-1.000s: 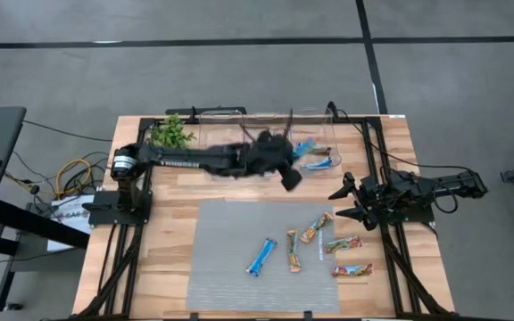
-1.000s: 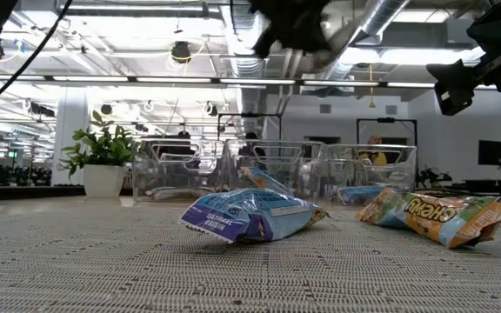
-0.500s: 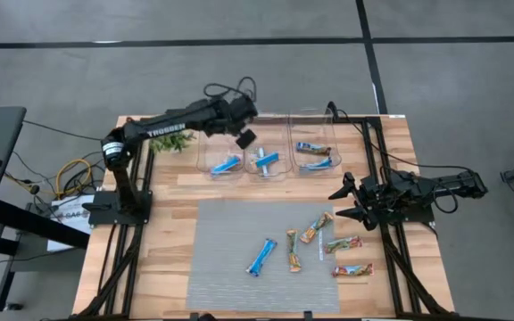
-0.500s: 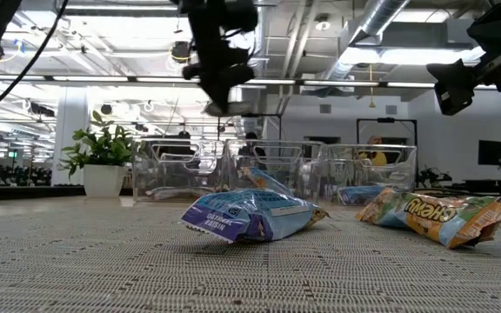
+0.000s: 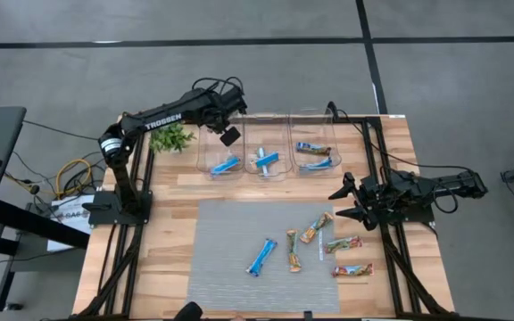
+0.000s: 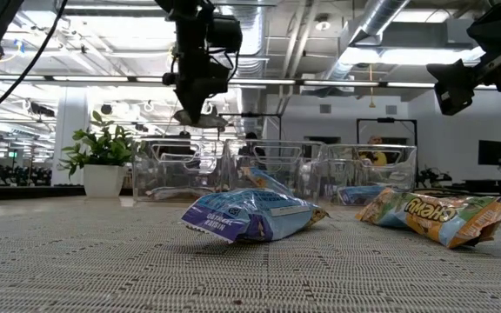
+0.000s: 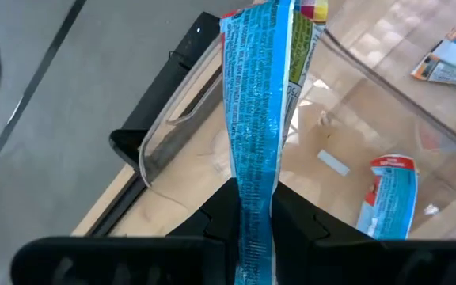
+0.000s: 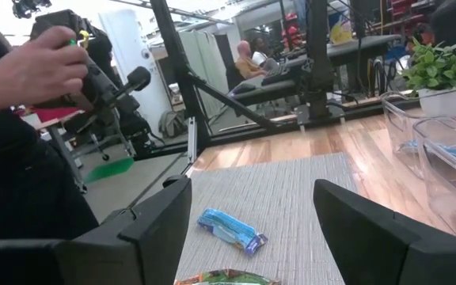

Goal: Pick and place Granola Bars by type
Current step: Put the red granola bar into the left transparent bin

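Observation:
My left gripper (image 5: 229, 135) hangs above the left of three clear bins (image 5: 224, 152) at the table's far edge, shut on a blue granola bar (image 7: 253, 119). One blue bar (image 5: 227, 165) lies in that bin, and more bars lie in the middle bin (image 5: 268, 162) and the right bin (image 5: 315, 156). On the grey mat (image 5: 230, 276) lie one blue bar (image 5: 260, 256) and several tan bars (image 5: 316, 227). My right gripper (image 5: 344, 203) waits open over the table's right side, touching nothing. My left gripper pinches the blue bar between its two fingers (image 7: 291, 226) at the bar's one end (image 7: 253, 210). It comes from above, pointing down. The bar is lifted clear and reaches past the fingertips toward the left bin's open top.
A potted green plant (image 5: 169, 135) stands at the far left corner beside the left bin. A person's hand (image 8: 30, 67) shows in the room beyond the table. Bare wood lies left of the mat (image 5: 163, 232).
My left gripper has swung from over the middle and right bins toward the table's left and far edge, and now hangs over the left bin. The bars on the mat have stayed where they were.

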Controlling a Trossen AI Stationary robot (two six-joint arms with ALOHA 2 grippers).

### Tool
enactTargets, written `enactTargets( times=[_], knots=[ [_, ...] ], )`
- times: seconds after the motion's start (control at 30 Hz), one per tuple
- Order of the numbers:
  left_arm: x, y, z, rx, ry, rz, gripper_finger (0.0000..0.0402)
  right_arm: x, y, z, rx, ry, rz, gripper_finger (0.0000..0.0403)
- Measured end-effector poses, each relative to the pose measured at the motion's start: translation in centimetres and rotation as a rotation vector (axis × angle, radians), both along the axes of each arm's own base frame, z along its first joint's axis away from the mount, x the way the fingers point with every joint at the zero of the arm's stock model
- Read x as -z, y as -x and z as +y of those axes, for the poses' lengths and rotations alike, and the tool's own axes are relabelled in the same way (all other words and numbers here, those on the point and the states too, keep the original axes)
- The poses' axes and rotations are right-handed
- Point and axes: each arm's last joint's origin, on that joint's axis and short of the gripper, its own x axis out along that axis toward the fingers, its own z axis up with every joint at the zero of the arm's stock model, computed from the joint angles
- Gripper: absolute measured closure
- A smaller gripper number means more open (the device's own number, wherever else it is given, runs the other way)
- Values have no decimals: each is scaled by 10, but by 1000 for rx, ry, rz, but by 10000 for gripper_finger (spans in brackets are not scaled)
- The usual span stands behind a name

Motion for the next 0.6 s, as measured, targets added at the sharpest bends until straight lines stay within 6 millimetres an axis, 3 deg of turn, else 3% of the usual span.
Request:
enactTargets(
  times=[0.4,0.6],
  knots=[
    [82,5,-14,32,203,10,356,0,0,0,0,0,1,143],
    [105,9,-19,35,223,-4,351,0,0,0,0,0,1,143]
  ],
)
